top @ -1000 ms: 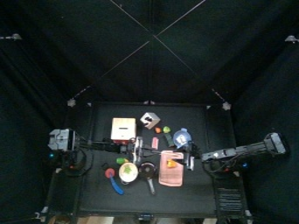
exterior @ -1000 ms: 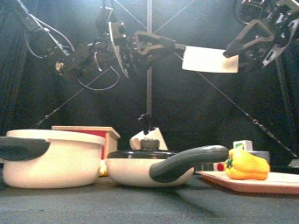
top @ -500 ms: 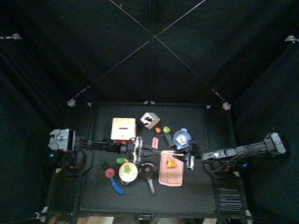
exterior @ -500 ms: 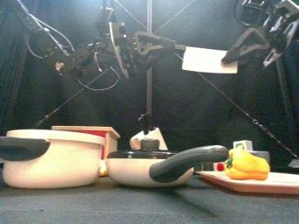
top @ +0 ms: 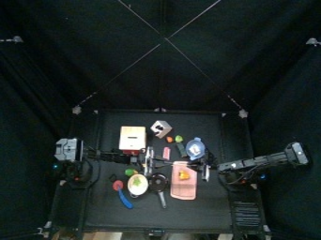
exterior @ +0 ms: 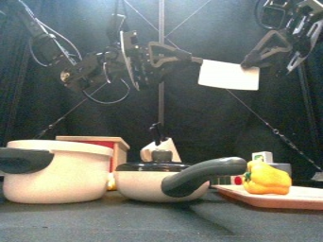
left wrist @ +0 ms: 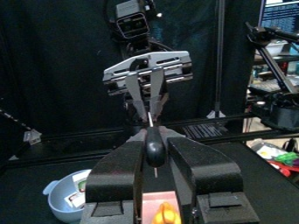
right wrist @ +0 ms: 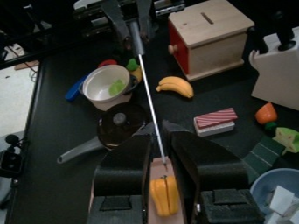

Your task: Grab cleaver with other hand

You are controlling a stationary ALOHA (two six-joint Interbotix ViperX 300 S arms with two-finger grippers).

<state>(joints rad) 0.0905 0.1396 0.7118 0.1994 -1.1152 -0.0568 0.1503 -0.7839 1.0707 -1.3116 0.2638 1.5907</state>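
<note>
The cleaver (exterior: 229, 75) hangs high above the table, its light-grey blade flat toward the front view. My left gripper (exterior: 161, 52) holds its dark handle (left wrist: 152, 149). My right gripper (exterior: 259, 54) comes in from the right and its jaws stand part open around the blade's far end. In the right wrist view the blade (right wrist: 146, 96) runs edge-on as a thin line from my right gripper (right wrist: 160, 168) out to the left one. In the left wrist view the right gripper (left wrist: 149, 70) faces me across the edge-on blade.
Below on the table stand a white pot (exterior: 51, 170), a dark lidded pan (exterior: 164, 180), a red-sided wooden box (right wrist: 211, 39) and a pink board (exterior: 265, 195) with a yellow pepper (exterior: 265, 177). A banana (right wrist: 176, 85), a bowl (right wrist: 111, 86) and a red-and-white striped block lie nearby.
The right gripper's jaws have narrowed around the blade's end. The cleaver has shifted slightly down and to the right, still in the left gripper.
</note>
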